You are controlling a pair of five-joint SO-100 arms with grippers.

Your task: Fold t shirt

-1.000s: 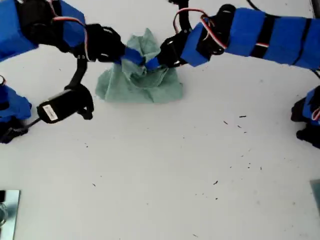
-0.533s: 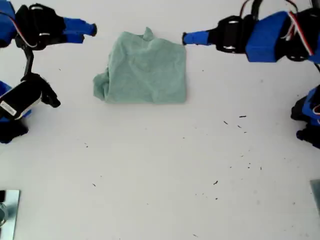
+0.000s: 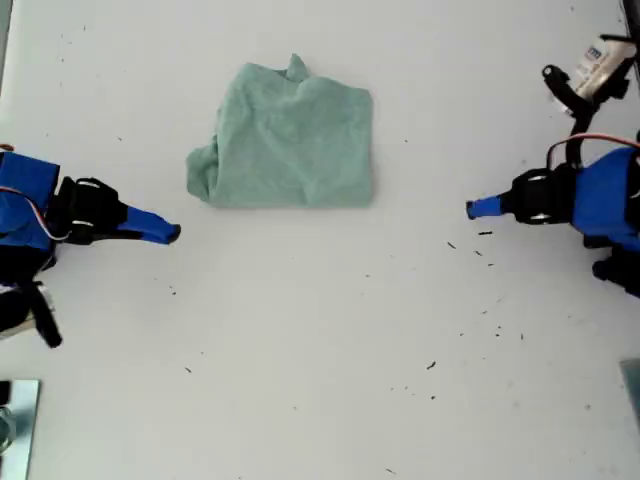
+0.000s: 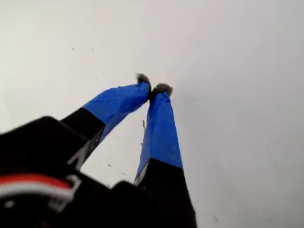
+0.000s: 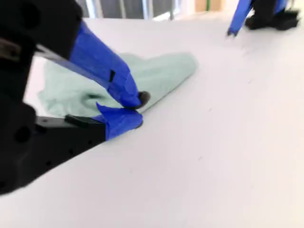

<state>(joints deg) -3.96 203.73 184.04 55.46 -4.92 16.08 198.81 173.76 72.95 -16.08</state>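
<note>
The t shirt (image 3: 290, 140) lies folded into a rough pale green square on the white table, in the upper middle of the exterior view. Nothing touches it. My second gripper (image 3: 172, 234) is shut and empty at the exterior view's left, just below and beside the shirt's bunched corner. Its wrist view shows the blue tips (image 5: 137, 109) together, with the t shirt (image 5: 161, 76) right behind them. At the exterior view's right, well apart from the shirt, my first gripper (image 3: 470, 209) is shut and empty. In its wrist view the first gripper (image 4: 152, 88) hangs over bare table.
Small dark specks (image 3: 485, 233) dot the table (image 3: 320, 330) near my first gripper. A metal object (image 3: 15, 420) sits at the exterior view's lower left corner. A white-labelled wrist camera sticks up at the exterior view's upper right.
Both grippers let go of the bunched shirt a second ago, drew apart to its sides, then swung down toward the exterior view's left and right edges. The shirt now lies flat and folded.
</note>
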